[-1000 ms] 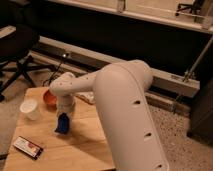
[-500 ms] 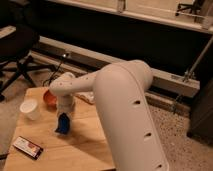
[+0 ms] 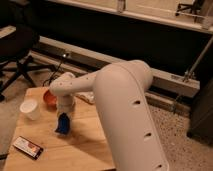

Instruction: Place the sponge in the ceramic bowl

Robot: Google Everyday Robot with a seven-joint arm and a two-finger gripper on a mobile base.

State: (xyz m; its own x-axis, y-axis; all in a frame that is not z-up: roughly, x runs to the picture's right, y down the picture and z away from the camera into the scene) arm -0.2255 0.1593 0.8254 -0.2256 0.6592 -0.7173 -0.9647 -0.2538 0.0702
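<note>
Findings at the moment of inspection. My gripper (image 3: 64,118) stood over the wooden table (image 3: 85,142), pointing straight down, just in front of the bowl (image 3: 49,99) and to the right of the cup (image 3: 30,108). Its fingers were drawn together and clamped on the sponge (image 3: 62,126).

The sponge, bright blue, hung on end beneath the gripper, with its upper part hidden between the fingers. I could not tell whether its lower edge touched the table top.

The bowl, orange-red, sat on the table behind and slightly left of the gripper, partly covered by my wrist. The sponge was outside the bowl, near its front rim and not over it.

The cup, white, stood upright to the left of the bowl, near the table's left edge and apart from the sponge. A flat dark box (image 3: 27,147) with a white label lay at the front left corner of the table, well apart from the gripper. A pale flat item (image 3: 88,97) lay on the table to the right of the bowl, behind my forearm. I could not identify it.

My arm (image 3: 125,110), white and bulky, filled the right foreground and reached leftward across the table. A black office chair (image 3: 17,55) stood on the floor beyond the table's left side.
</note>
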